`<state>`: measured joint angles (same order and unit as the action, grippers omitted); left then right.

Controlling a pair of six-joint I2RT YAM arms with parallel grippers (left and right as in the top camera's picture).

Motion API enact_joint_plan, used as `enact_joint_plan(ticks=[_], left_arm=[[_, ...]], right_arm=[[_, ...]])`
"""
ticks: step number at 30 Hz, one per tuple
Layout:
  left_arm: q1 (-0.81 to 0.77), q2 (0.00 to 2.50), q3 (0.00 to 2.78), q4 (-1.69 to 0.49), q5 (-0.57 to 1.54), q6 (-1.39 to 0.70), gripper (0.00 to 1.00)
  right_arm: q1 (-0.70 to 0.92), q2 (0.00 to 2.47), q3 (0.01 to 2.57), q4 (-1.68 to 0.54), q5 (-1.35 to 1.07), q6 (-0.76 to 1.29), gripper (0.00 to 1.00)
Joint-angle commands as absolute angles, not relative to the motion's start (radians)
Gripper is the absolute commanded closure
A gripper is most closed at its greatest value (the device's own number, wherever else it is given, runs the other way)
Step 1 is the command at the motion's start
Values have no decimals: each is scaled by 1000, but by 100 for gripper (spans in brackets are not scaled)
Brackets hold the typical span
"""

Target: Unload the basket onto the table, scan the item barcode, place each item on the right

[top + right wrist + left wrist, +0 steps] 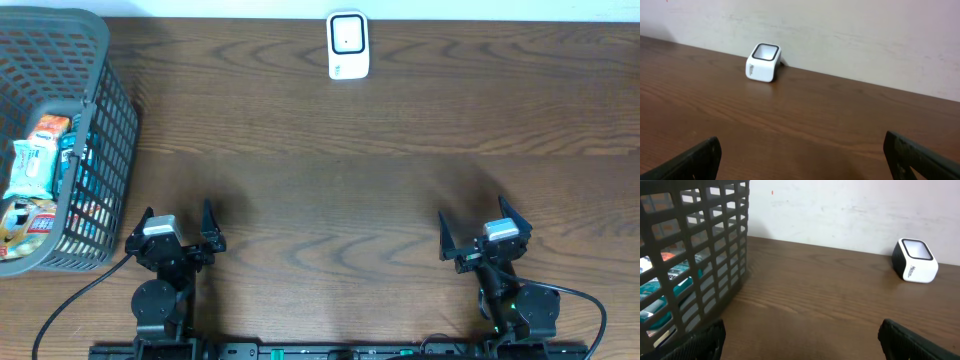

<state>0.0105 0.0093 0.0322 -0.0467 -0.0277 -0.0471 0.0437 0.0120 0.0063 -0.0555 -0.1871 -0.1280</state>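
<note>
Basket: the grey mesh basket (112,125) sits at the far left of the table (320,170), just beside your left arm. My guess is that arm does the fetching.
Item: the snack packets (32,165) are all heaped inside the basket, none out yet. You can't tell from here where any barcode is.
Left gripper (178,218): fingers spread wide, nothing in them, parked near the front edge.
Scanner: the small white barcode scanner (348,45) is at the back edge, about centre, so either arm could present a packet to it.
Right gripper (476,222): fingers apart too, empty, well away from the basket. Probably there to help turn the packet.
</note>
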Motion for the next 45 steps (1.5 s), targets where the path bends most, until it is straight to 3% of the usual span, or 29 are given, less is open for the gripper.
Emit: enact_joint_plan(ticks=[1,23,28,40,45], left_arm=[[14,4,4,-72,-26,-30,2],[15,4,6,-67,-33,-55,2],[15,27,72,-180,-33,-128,2],[15,373,394,-356,-32,-129,2],[15,527,523,-423,122,-128,2]], right_arm=[[48,7,6,-60,-190,-132,1],[48,7,6,-60,-190,-132,1],[48,7,6,-60,-190,-132,1],[48,7,6,-60,-190,-132,1],[48,7,6,-60,-190,-132,1]])
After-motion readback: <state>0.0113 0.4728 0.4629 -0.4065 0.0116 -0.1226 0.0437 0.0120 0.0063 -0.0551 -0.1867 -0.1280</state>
